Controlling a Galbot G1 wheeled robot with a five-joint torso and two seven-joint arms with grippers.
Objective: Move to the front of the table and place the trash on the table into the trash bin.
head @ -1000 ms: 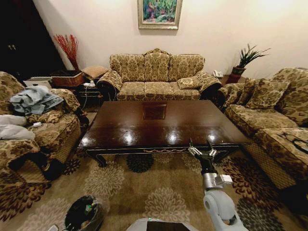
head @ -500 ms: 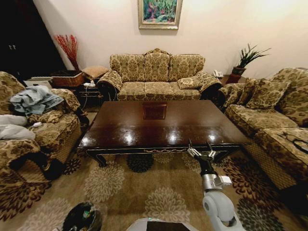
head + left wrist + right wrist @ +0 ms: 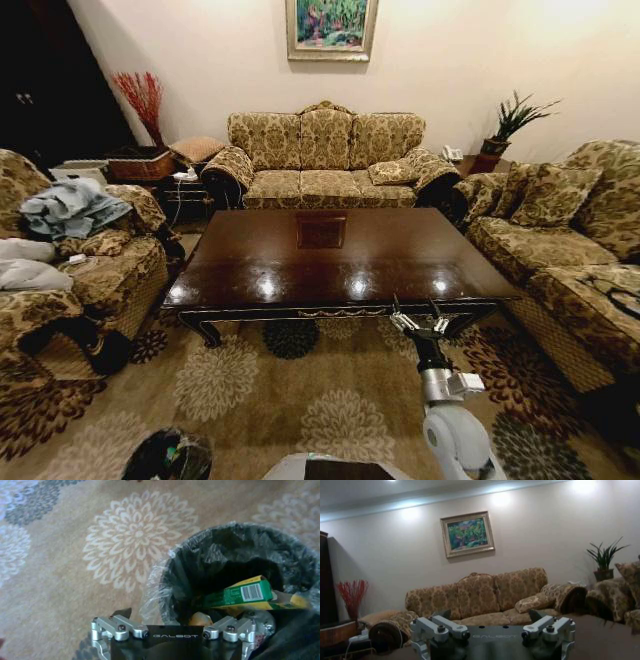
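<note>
- Dark glossy wood is what you notice first in the head view: the table (image 3: 335, 255) sits dead centre with a bare top, so going by that the trash looks already cleared.
- Same view, the right gripper (image 3: 418, 320) is held up just off the table's near edge, fingers spread open, nothing in them. My read is it's parked there to stay out of the way.
- The bin (image 3: 168, 457) is down on the rug (image 3: 330, 400) at the robot's left, cut off by the frame edge. You can barely see into it from up here.
- Left wrist view fills that gap: it looks straight down into the bin (image 3: 235, 570), black with a crinkly clear liner. A green packet (image 3: 240, 595) lies inside with something yellowish under it, so that's where the trash is now.
- The left gripper (image 3: 182, 632) hangs right over the bin's rim, which makes sense for dropping stuff in. Only the finger bases are in frame, but they're spread apart, so it's open.
- Right wrist view shows the right gripper's (image 3: 492, 630) fingers apart and empty, aimed level across the table at the sofa (image 3: 485, 596) and a painting (image 3: 467, 533). No bin here, but it confirms the hand is empty.
</note>
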